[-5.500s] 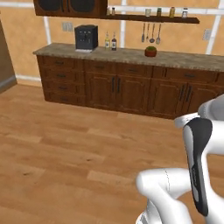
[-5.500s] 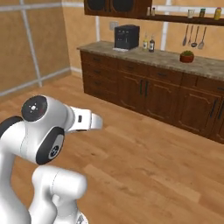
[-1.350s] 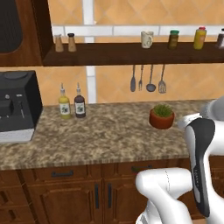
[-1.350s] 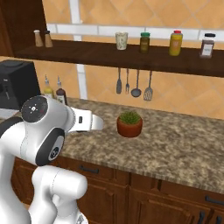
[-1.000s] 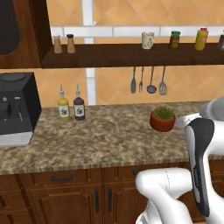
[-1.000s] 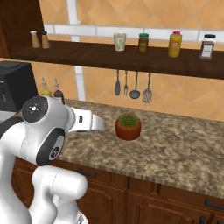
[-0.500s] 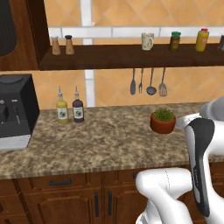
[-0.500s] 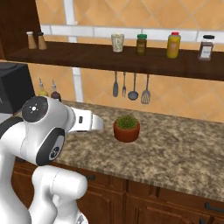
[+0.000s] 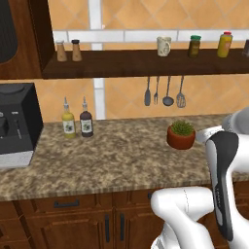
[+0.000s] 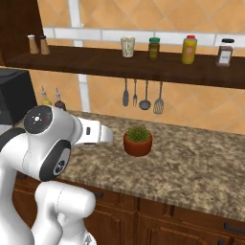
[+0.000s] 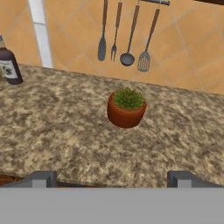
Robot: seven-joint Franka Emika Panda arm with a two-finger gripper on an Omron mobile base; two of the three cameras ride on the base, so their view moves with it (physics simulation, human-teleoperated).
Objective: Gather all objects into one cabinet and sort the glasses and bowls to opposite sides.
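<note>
**Robot facing the granite table and the wall shelf**

A small cream cup (image 9: 164, 46) with a faint mottled pattern stands upright on the dark wooden shelf (image 9: 136, 63), left of a green-lidded jar (image 9: 194, 46) and a yellow bottle (image 9: 224, 44); in the right base view the same cup (image 10: 127, 47) is tapered, narrower at its foot, and stands apart from the jar; two brown shakers (image 9: 68, 50) sit near the shelf's left end, beside the dark brown cabinet (image 9: 19, 39), whose door carries a dark glass panel; four utensils (image 11: 124, 37) hang on the tiled wall under the shelf; on the table (image 9: 112, 163) a red plant pot (image 11: 126, 108) stands alone, well apart from two sauce bottles (image 9: 77, 119) and a black coffee machine (image 9: 17, 124) at the left; the gripper (image 11: 111, 178) shows two dark fingertips spread wide apart, holding nothing, low before the table edge and pointing toward the pot.
</note>
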